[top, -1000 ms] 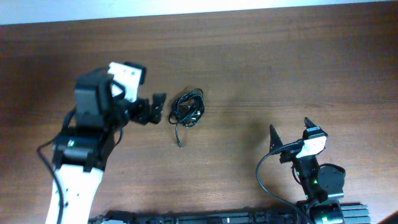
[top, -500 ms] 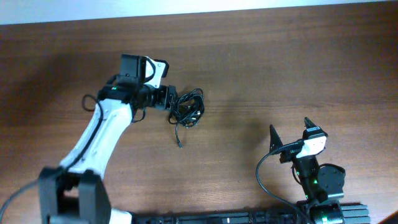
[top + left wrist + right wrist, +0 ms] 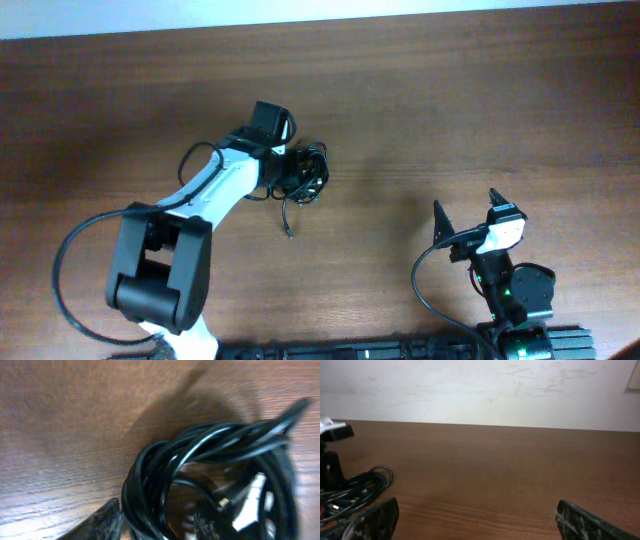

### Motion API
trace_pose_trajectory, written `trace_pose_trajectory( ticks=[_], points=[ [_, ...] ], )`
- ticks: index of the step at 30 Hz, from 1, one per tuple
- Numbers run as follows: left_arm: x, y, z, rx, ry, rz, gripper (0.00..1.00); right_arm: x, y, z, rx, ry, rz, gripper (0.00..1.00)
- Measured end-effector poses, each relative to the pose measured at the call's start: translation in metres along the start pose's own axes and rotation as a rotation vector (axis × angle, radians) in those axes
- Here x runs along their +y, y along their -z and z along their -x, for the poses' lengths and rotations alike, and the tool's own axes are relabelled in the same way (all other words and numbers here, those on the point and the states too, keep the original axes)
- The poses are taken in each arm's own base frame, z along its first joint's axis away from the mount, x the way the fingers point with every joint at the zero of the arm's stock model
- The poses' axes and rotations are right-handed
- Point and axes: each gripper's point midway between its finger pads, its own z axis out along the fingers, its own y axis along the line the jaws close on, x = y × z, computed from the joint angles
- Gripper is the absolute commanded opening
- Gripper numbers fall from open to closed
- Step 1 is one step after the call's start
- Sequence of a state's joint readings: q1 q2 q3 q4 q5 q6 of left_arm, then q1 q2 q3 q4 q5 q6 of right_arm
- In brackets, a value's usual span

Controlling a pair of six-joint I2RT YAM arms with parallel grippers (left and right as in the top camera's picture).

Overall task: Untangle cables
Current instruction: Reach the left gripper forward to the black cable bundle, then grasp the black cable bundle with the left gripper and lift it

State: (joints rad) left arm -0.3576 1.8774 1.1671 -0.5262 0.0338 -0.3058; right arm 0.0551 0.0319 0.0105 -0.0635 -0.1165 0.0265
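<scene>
The cables [image 3: 303,172] lie as one small knotted black clump on the wooden table [image 3: 450,90], with a loose tail and plug [image 3: 288,228] trailing toward me. My left gripper [image 3: 285,166] is pressed into the clump's left side. In the left wrist view the looped cables [image 3: 210,455] fill the lower right of the frame. The gripper [image 3: 157,522] has part of the bundle between its fingers. The left finger [image 3: 102,520] touches the strands and the other is a blur. My right gripper [image 3: 464,203] stands open and empty at the near right, far from the clump [image 3: 360,487].
The right arm's base [image 3: 515,290] sits at the table's near edge. A pale wall [image 3: 480,390] bounds the far side of the table.
My left arm has swung right and reached out to the clump, and its jaws have been narrowing around the strands. The right arm has not moved.
</scene>
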Motion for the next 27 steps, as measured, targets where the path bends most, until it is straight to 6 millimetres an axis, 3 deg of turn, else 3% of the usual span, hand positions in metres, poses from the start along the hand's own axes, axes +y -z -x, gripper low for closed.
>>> trace_pose_trajectory(
  ticks=[5, 10, 12, 17, 20, 21, 23, 27],
  points=[
    [0.009, -0.008, -0.005, 0.012, 0.021, 0.068, 0.06, 0.000, 0.000, 0.000, 0.000, 0.000, 0.000, 0.99],
    [0.027, 0.000, -0.008, 0.020, 0.027, 0.169, 0.00, 0.000, 0.000, 0.000, 0.000, 0.000, 0.000, 0.98],
    [0.036, 0.010, -0.006, 0.010, 0.053, 0.195, 0.00, 0.000, 0.000, 0.000, 0.000, 0.000, 0.000, 0.99],
    [0.048, 0.059, 0.002, -0.074, 0.273, 0.208, 0.02, 0.000, 0.000, 0.000, 0.000, 0.000, 0.000, 0.98],
    [0.051, 0.067, -0.014, -0.044, 0.470, 0.222, 0.22, 0.000, 0.000, 0.000, 0.000, 0.000, 0.000, 0.99],
    [0.051, 0.067, -0.021, -0.018, 0.531, 0.226, 0.36, 0.000, 0.000, 0.000, 0.000, 0.000, 0.000, 0.99],
    [0.046, 0.067, -0.028, 0.013, 0.607, 0.206, 0.96, 0.000, 0.000, 0.000, 0.000, 0.000, 0.000, 0.99],
    [0.044, 0.068, -0.044, 0.067, 0.638, 0.228, 0.99, 0.000, 0.000, 0.000, 0.000, 0.000, 0.000, 0.99]
  ],
)
